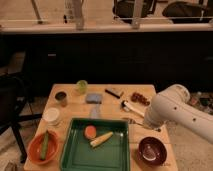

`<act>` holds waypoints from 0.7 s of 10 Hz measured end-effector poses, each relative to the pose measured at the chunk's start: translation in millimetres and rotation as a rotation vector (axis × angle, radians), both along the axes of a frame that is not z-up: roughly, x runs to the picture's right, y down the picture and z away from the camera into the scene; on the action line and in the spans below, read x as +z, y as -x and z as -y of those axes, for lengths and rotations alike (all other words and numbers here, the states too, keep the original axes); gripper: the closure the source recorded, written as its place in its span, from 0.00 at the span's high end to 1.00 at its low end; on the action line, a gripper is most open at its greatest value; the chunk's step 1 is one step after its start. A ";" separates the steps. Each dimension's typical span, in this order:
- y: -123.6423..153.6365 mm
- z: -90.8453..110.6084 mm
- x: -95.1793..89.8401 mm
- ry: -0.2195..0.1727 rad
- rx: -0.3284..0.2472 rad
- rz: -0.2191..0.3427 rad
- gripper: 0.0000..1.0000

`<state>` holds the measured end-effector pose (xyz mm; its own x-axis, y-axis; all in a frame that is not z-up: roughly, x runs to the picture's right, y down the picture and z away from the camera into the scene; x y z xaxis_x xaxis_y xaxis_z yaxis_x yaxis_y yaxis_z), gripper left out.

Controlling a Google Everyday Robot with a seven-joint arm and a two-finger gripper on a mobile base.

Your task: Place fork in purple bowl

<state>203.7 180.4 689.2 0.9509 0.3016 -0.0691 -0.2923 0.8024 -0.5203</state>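
The purple bowl (152, 150) stands at the front right corner of the wooden table (107, 107), glossy and dark. The fork (131, 120), thin and silvery, is held in my gripper above the table, by the green tray's back right corner, and its right end runs under my arm. My white arm (172, 110) reaches in from the right, bent over the table's right edge. The gripper (149, 126) is at the arm's lower left end, at the fork's right end and just behind the purple bowl.
A green tray (70, 155) at the front holds an orange round piece and a yellow piece. An orange bowl (42, 147) is front left. A white utensil with a dark end (131, 106), blue sponge (93, 98), green cup (82, 86), can (61, 98) and white cup (51, 116) lie further back.
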 end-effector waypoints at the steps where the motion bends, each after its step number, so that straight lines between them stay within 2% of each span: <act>1: -8.3 -5.5 -0.9 0.001 0.006 -0.011 0.00; 4: -22.6 -27.2 -5.3 0.015 0.036 -0.032 0.00; 7: -35.5 -48.6 -16.3 0.037 0.027 -0.022 0.00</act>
<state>239.2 229.0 672.9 0.9406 0.3239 -0.1020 -0.3255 0.7742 -0.5428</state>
